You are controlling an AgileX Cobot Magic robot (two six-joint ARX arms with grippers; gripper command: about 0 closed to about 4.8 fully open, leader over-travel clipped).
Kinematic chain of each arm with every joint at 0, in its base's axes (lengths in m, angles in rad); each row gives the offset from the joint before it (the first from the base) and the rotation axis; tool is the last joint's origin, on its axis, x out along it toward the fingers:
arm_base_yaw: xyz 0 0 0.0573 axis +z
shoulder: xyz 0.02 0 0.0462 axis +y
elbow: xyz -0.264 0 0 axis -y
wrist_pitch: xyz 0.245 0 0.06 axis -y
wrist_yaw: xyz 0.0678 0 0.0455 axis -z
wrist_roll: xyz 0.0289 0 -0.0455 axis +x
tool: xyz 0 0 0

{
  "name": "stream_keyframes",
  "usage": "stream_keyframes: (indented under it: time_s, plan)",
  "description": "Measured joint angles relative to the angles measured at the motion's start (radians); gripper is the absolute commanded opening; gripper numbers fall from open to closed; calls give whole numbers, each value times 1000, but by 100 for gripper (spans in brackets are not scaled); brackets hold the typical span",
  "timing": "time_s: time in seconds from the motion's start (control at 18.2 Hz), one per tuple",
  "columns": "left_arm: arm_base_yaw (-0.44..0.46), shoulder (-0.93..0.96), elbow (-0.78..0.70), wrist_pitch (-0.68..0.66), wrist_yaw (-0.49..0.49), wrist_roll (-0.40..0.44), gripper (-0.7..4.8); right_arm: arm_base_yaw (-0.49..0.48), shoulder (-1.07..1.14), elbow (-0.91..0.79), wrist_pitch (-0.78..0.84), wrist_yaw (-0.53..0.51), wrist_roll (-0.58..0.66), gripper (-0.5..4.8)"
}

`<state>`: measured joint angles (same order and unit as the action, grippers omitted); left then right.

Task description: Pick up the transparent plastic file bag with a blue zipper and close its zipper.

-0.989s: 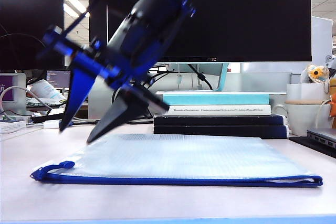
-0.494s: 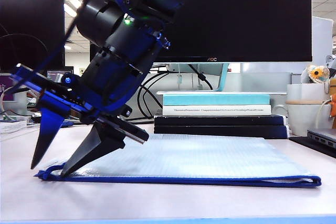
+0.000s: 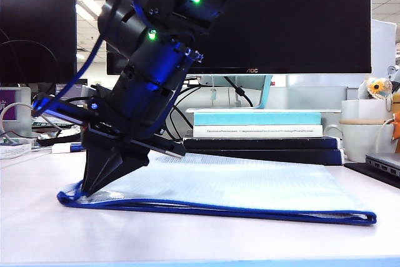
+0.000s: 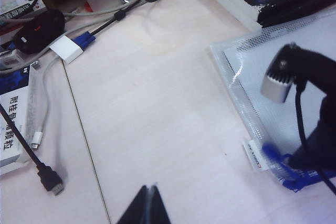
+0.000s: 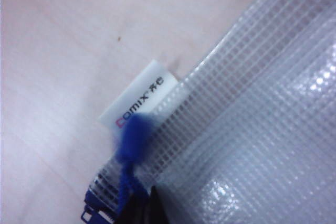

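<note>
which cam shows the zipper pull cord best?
Right wrist view: the blue pull cord lies beside the white label, just ahead of the right gripper, shut on the file bag corner. Left wrist view shows it small and blurred. In the exterior view it shows small beside the gripper.

Office desk. Pale desktop (image 3: pixel 37 236) under large dark monitors (image 3: pixel 294 17); ceiling light panels (image 3: pixel 87 10) in rows behind. Stacked books (image 3: pixel 259 136), white mug (image 3: pixel 365 139), laptop edge (image 3: pixel 382 164) at back. Loose cables (image 4: pixel 50 90), plug adapter (image 4: pixel 67 50), black mouse (image 4: pixel 38 30) alongside.
</note>
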<state>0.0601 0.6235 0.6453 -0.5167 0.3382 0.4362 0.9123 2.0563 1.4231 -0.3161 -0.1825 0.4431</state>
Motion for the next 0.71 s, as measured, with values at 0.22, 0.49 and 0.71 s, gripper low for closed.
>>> stream_keyframes:
  time_s: [0.22,0.49,0.71]
  plan:
    - [0,0,-9,2,91,70,50,-10,-11,96,-156,-2,-106,-6]
    - [0,1,-38,-11,173,238,479,-34,-106,169,-307,-3,-208,-6]
    - [-1,3,-39,-11,278,481,479,-71,-217,181,-395,-58,-235,-6]
